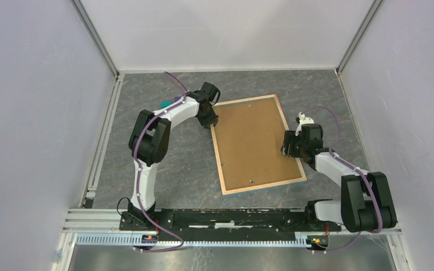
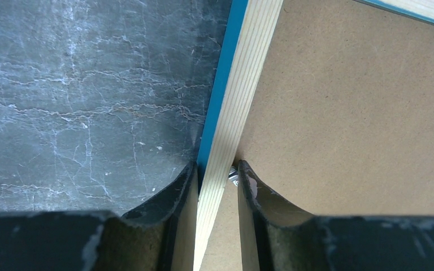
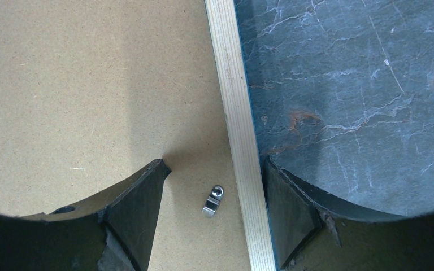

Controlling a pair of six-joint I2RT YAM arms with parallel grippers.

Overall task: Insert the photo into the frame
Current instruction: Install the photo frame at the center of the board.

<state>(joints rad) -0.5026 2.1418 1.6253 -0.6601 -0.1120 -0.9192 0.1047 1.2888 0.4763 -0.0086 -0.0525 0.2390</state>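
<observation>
On the table [image 1: 164, 169], frame [image 1: 218, 161] holding backing board [image 1: 254, 144], left gripper [image 2: 217, 169] flanking its rail [image 2: 243, 90], grip unclear, right gripper [image 3: 215, 164] open.

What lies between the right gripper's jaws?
In the right wrist view: a small silver metal clip on the brown backing board, and the pale wood edge of the light-blue frame.

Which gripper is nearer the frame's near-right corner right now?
Right. The right gripper straddles the right rail of the frame a little beyond that corner, jaws open. The left gripper sits at the opposite, far-left corner, jaws around the left rail.
</observation>
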